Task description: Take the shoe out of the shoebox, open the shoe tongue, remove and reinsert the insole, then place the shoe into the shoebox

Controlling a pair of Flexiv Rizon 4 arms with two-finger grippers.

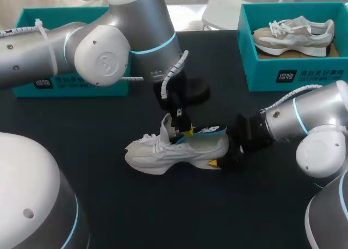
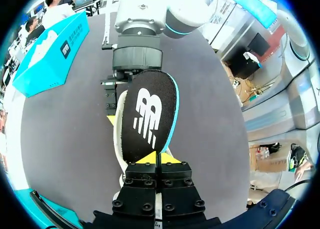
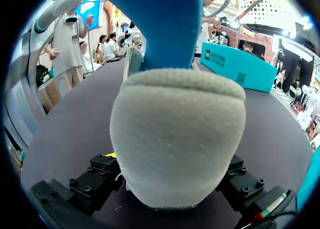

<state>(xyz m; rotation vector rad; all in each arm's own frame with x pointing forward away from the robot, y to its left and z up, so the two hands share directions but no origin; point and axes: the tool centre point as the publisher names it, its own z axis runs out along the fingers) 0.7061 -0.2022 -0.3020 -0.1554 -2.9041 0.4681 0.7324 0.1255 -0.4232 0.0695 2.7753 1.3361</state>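
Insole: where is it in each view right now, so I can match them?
Head view: insole sticks up from the white shoe, mid-table.
Left wrist view: its black face, pinched in the left pincer.
Right wrist view: its blue underside rising above the heel.
Shared landmark: the white shoe.

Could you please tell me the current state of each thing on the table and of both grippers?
shoe: upright on the table, outside any box
insole: partly out of the shoe
left gripper: shut on the insole
right gripper: shut on the shoe's heel
right shoebox: open, second shoe inside
left shoebox: open, contents hidden
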